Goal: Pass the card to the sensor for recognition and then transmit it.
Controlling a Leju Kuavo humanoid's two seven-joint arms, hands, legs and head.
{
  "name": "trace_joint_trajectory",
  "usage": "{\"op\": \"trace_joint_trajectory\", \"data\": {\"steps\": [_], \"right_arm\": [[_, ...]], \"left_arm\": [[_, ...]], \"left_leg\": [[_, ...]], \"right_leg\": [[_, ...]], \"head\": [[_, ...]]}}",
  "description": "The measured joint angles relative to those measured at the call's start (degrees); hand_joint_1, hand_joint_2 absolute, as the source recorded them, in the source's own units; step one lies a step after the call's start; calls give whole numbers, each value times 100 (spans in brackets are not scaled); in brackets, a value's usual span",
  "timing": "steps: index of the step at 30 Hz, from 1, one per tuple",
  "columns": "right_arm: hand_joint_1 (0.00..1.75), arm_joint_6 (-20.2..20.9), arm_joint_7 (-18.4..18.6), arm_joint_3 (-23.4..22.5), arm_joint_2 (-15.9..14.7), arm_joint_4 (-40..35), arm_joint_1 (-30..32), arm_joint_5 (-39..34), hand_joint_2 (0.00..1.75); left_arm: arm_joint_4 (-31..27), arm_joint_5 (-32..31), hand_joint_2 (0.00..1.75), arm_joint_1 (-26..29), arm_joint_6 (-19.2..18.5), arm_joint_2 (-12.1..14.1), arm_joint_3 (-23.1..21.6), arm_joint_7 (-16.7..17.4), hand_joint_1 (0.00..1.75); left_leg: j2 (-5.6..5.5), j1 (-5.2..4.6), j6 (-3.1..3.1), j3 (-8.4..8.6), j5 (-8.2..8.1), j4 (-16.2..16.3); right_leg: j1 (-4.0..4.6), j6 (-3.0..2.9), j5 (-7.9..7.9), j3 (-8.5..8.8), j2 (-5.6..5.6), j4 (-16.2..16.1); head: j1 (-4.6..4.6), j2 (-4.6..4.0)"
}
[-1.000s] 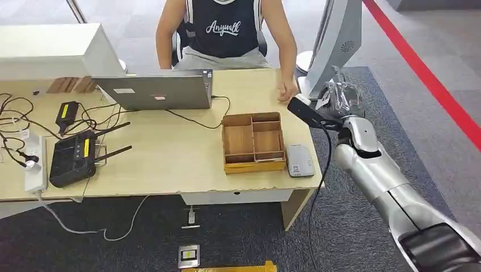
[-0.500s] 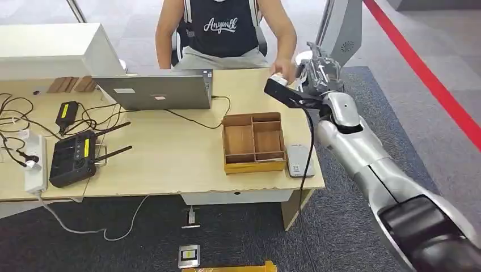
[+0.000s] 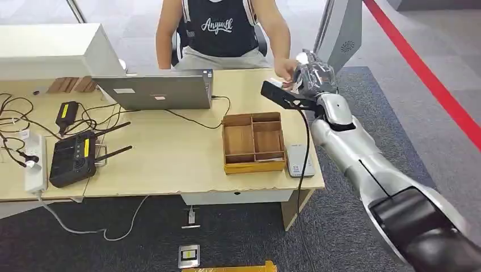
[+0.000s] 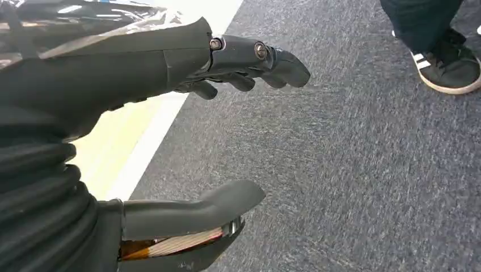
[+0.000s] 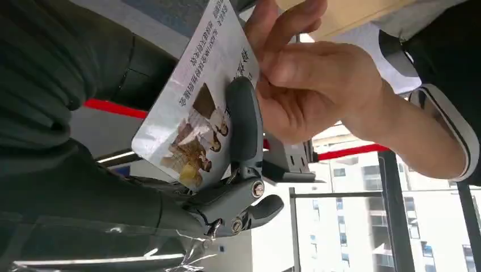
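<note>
Right hand is pinching a white printed plastic card under its grey thumb, raised beyond the table's far right corner. A person's hand is gripping the card's far end. Left hand is hanging over grey carpet, fingers apart, holding nothing.

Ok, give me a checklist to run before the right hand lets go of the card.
1. Card held by the right hand: ok, the thumb presses the card against the hand.
2. Person's hand on the card: ok, its fingers pinch the card's far edge.
3. Handover spot: ok, in the head view the right hand meets the person's hand at the table's far right corner.
4. Card already passed over the sensor: cannot tell; the sensor lies beside the wooden tray, nothing on it.
5. Left hand: ok, holding nothing, hanging over the carpet.
</note>
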Motion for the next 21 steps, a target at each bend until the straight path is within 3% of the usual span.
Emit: {"op": "trace_joint_trajectory", "data": {"steps": [1, 2, 3, 4, 21], "right_arm": [[65, -13, -2, 2, 7, 37, 0, -2, 175], [65, -20, -15, 4, 15, 72, -1, -11, 175], [17, -39, -35, 7, 26, 109, -1, -13, 175], [0, -70, -41, 11, 33, 135, -1, -15, 175], [0, -323, -83, 85, 146, 503, -9, -33, 175]], "left_arm": [[0, 7, 175, 1, -2, 0, -7, 2, 0], [0, 15, 175, 1, -2, 0, -11, 7, 0], [0, 17, 175, 3, -2, 0, -13, 13, 0], [0, 17, 175, 5, -9, 0, -15, 15, 0], [0, 7, 175, 4, -17, 2, -22, 22, 0]], "left_leg": [[0, 0, 0, 0, 0, 0], [0, 0, 0, -1, 0, 0], [0, 0, 0, -1, 0, 0], [1, 0, 0, 0, 0, 0], [2, 0, 0, 1, 0, 0]], "right_leg": [[0, 0, 0, 0, 0, 0], [0, 0, 0, 0, 0, 0], [0, 0, 0, 0, 0, 0], [0, 0, 0, 0, 0, 0], [0, 0, 0, 0, 1, 0]], "head": [[-2, 0], [0, 0], [-2, 0], [0, 0], [0, 0]]}}
